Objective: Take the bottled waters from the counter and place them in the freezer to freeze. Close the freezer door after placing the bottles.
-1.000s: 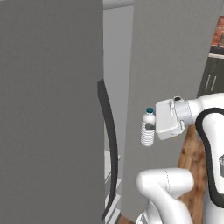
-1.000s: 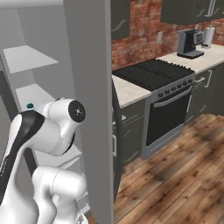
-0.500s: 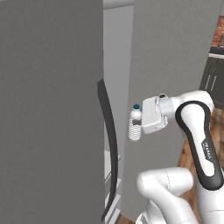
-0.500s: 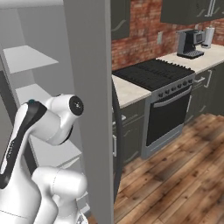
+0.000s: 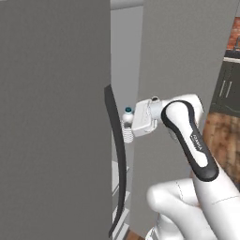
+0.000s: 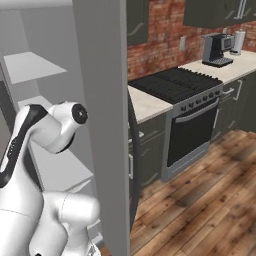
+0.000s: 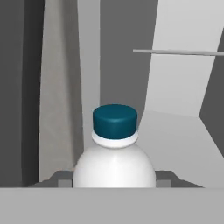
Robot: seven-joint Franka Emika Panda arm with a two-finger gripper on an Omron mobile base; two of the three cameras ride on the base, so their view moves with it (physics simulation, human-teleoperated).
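Carrying one of the bottled waters (image 5: 127, 125) toward the gap between the two grey doors, the gripper (image 5: 132, 126) is clamped on the bottle's body in the left base view. The bottle stands upright at the gripper's tip, its cap on top and its ribbed lower part below the fingers. Just beyond it, on the far side from the arm, runs the dark bar handle (image 5: 117, 159) of the freezer door (image 5: 56, 117), which stands open; the opening lies straight ahead of the gripper. As a judgement, the placing of this bottle is under way but not done: it is not yet on a shelf, and the closing of the door is left.

From the right base view, the arm's elbow reaches in toward the freezer (image 6: 100, 125), with white shelves (image 6: 35, 67) ahead of it inside. The counter (image 6: 147, 102) sits well off to the side, beside the black stove (image 6: 180, 82); I cannot make out a second bottle on it.

Along the hand view, the bottle (image 7: 114, 162) sits between the fingers, near and centred: a dark teal-blue cap, a white collar under it, a pale rounded shoulder. Ahead of it lies a white shelf (image 7: 175, 144), with another shelf edge higher up.
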